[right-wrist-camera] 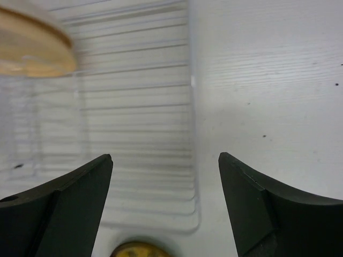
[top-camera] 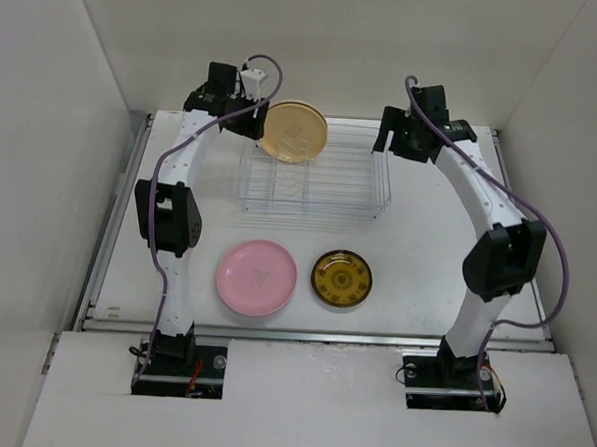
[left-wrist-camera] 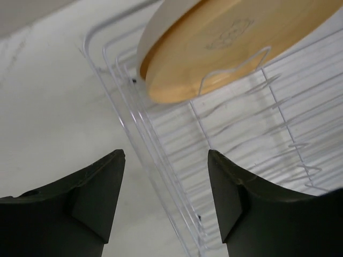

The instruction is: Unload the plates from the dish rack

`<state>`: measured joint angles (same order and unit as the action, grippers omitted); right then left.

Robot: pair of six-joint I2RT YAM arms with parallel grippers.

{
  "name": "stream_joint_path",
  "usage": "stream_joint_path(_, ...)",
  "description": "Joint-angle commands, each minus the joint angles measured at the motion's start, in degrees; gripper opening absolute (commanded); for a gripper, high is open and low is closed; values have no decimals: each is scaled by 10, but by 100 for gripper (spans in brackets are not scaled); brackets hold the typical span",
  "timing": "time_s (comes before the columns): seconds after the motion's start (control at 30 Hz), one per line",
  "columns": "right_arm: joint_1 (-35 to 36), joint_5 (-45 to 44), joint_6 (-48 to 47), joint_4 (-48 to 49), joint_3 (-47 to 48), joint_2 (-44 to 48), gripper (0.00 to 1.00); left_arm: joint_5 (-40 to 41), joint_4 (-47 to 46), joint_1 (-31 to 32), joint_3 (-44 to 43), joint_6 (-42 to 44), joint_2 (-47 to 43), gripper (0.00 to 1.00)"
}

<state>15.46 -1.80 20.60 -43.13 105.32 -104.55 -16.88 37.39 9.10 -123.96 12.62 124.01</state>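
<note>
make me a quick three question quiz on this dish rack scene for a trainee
1. True or false: the silvery wire dish rack holds no plates.
2. How many round plates lie flat on the white table? A one, B two, C three.
3. Fill in: the left tool and right tool both stand ___.
Key: 1 false, a round cream-yellow plate stands in it. 2 B, the plain pink plate and the small amber patterned plate. 3 open.
</note>
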Motion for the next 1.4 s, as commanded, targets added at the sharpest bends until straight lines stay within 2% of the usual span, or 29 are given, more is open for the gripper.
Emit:
stream_joint_path(0.0, -15, -49, 14, 16, 36, -74, 86, 28, -85, 31, -31, 99, -15, 59)
stream_joint_path(0.1, -20, -39, 14, 38, 46, -101, 86, 55, -101, 48, -51, 113, 9, 49)
stream_joint_path(0.33, -20, -39, 14, 81, 24, -115, 86, 106, -159, 64, -51, 96, 33, 41)
stream_joint_path(0.7, -20, -34, 14, 98, -9, -120, 85, 124, -189, 71, -51, 96, 66, 40)
stream_joint_path(0.83, -20, -29, 14, 109, -29, -120, 85, 129, -189, 71, -51, 101, 77, 28)
stream_joint_path(0.87, -20, -22, 14, 109, -29, -120, 83, 129, -189, 71, -51, 101, 77, 18)
stream_joint_path(0.97, -20, -16, 14, 114, -35, -120, 83, 123, -184, 71, -51, 101, 84, 0)
stream_joint_path(1.07, -20, -11, 14, 119, -41, -114, 81, 149, -179, 71, -51, 101, 76, 0)
stream_joint_path(1.17, -20, 1, 14, 125, -53, -114, 75, 155, -171, 65, -51, 95, 59, 0)
stream_joint_path(1.23, -20, 7, 14, 131, -58, -114, 68, 147, -152, 58, -71, 90, 51, 0)
stream_joint_path(1.37, -20, 13, 14, 131, -58, -108, 67, 114, -116, 52, -111, 70, 29, 0)
